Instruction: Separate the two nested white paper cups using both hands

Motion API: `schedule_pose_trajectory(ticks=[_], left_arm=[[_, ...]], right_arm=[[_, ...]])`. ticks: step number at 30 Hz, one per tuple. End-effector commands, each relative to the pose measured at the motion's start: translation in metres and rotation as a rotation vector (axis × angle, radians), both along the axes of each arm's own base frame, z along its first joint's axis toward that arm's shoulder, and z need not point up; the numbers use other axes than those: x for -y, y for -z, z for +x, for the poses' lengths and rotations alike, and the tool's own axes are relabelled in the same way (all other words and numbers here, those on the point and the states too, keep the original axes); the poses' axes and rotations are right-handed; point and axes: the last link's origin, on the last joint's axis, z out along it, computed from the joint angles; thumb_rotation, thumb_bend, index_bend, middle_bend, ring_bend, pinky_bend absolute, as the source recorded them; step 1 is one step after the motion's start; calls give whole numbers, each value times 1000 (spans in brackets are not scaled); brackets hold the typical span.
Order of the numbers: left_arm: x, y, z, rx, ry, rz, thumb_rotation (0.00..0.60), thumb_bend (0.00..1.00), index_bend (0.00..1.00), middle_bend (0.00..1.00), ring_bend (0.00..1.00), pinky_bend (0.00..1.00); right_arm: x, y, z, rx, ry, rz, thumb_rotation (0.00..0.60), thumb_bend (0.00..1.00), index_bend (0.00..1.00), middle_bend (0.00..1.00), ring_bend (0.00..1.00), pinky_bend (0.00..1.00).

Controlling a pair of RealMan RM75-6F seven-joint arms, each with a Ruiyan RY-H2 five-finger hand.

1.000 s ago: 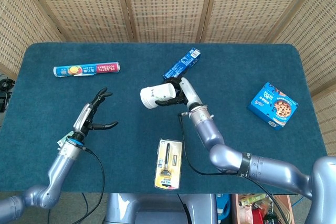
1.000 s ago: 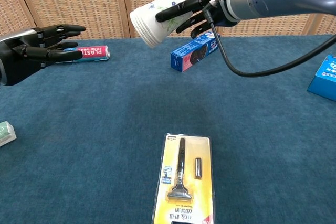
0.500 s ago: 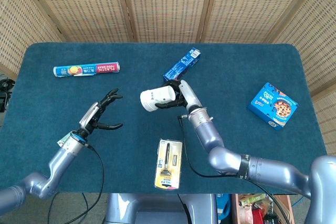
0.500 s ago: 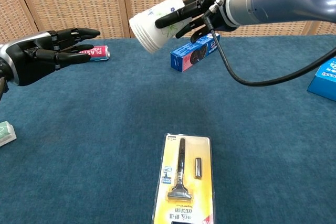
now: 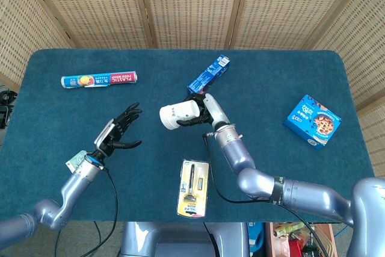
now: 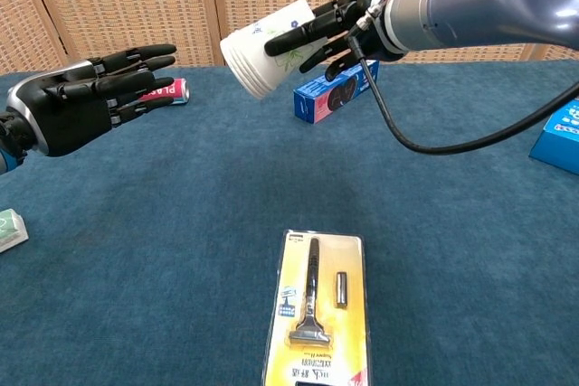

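The nested white paper cups (image 5: 175, 115) (image 6: 262, 50) are held on their side in the air above the table's middle, rim pointing left. My right hand (image 5: 203, 109) (image 6: 336, 24) grips them around the base end. My left hand (image 5: 120, 132) (image 6: 86, 97) hovers to the left of the cups with fingers spread and nothing in it, palm turned toward the rim, a clear gap between them.
A yellow razor blister pack (image 5: 193, 188) (image 6: 317, 312) lies near the front edge. A blue box (image 5: 209, 73) (image 6: 333, 89) sits behind the cups. A plastic wrap roll (image 5: 99, 80) lies at back left and a cookie box (image 5: 312, 120) on the right.
My left hand has risen and moved right toward the cup rim, its fingers still spread. The right hand has shifted the cups slightly left.
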Motion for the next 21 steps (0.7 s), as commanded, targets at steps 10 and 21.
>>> schedule_pose_trajectory(ticks=[10, 21], left_arm=[[-14, 19, 10, 23, 40, -47, 600, 150, 302, 0, 0, 0], [-18, 29, 22, 17, 45, -51, 600, 149, 358, 0, 0, 0]], right_arm=[[0, -5, 7, 17, -34, -8, 600, 246, 791, 659, 515, 721], [-4, -5, 11, 18, -48, 1, 600, 246, 791, 659, 515, 721]])
